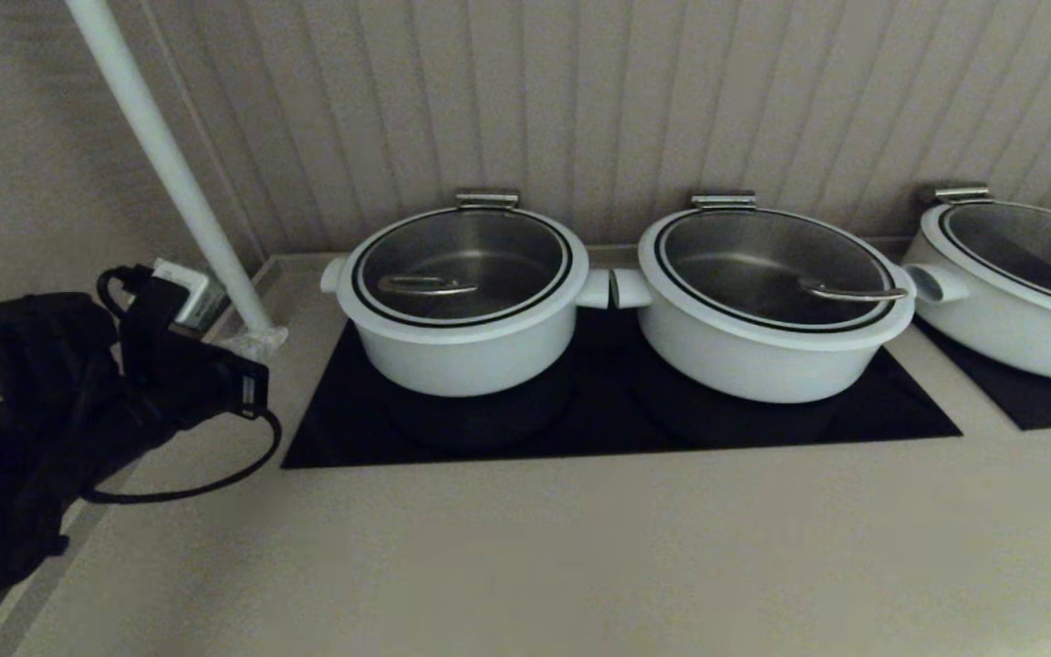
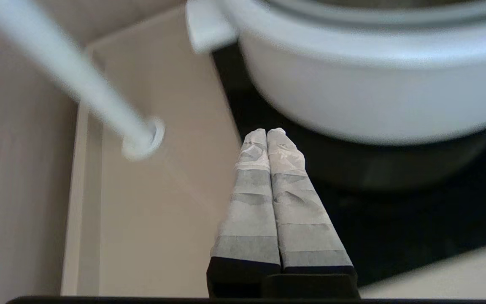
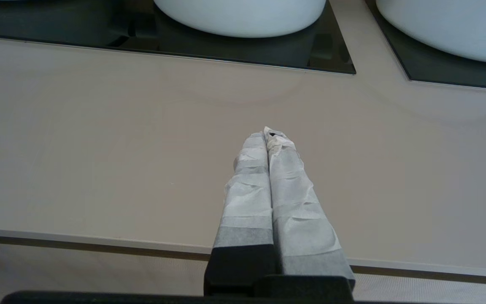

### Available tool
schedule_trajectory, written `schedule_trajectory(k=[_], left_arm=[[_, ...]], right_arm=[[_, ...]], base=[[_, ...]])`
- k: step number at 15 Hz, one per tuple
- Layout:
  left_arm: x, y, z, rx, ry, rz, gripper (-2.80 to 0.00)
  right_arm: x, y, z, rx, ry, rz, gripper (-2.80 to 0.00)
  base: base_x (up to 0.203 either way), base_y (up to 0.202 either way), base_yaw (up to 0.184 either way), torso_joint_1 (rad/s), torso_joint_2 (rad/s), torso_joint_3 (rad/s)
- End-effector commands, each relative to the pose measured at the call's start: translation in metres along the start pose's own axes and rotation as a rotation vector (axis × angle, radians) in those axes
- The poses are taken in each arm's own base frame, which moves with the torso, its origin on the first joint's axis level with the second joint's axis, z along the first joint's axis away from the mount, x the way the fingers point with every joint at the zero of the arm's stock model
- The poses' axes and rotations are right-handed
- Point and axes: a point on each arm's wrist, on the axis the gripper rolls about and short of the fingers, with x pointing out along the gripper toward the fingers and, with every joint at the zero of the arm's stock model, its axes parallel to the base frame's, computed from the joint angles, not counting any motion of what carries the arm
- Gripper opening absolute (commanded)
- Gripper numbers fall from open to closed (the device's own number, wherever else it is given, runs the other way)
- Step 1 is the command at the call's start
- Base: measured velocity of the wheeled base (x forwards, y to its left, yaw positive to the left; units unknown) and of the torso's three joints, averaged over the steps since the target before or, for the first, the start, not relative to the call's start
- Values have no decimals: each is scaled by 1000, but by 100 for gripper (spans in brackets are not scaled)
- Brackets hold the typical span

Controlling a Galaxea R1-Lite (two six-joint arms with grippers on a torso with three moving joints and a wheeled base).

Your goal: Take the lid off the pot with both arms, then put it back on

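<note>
The pot (image 1: 462, 342), small, deep and white, stands at the left of the black hob with the lid (image 1: 462, 260) seated on it. The lid's steel bar handle (image 1: 425, 286) lies near its front left. My left arm (image 1: 124, 383) hangs at the counter's left edge, left of the pot. In the left wrist view my left gripper (image 2: 268, 133) is shut and empty, low beside the pot's wall (image 2: 373, 93), below its stub handle (image 2: 209, 25). My right gripper (image 3: 268, 135) is shut and empty above the bare counter near its front edge. It is out of the head view.
A wider white pot (image 1: 763, 310) with its lid stands right of the task pot, stub handles nearly touching. A third pot (image 1: 1018, 283) stands at the far right on another hob. A white pole (image 1: 170, 173) slants up from the counter's back left corner. The wall runs close behind the pots.
</note>
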Motion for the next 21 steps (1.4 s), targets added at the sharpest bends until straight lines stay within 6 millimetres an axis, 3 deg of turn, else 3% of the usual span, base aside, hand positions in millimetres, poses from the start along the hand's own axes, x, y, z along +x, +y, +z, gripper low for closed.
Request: schedule_trajectory(k=[1, 11, 21], left_arm=[[-16, -2, 1, 4, -6, 17, -280], [-99, -20, -23, -105, 71, 171, -280], [-210, -46, -43, -140, -15, 210, -280]], right_arm=[[0, 0, 0, -1, 0, 1, -280], [0, 0, 0, -1, 2, 1, -280], [0, 0, 0, -1, 2, 1, -280]], base=[[0, 0, 0, 0, 0, 0], [0, 0, 0, 0, 0, 0], [0, 0, 0, 0, 0, 0]])
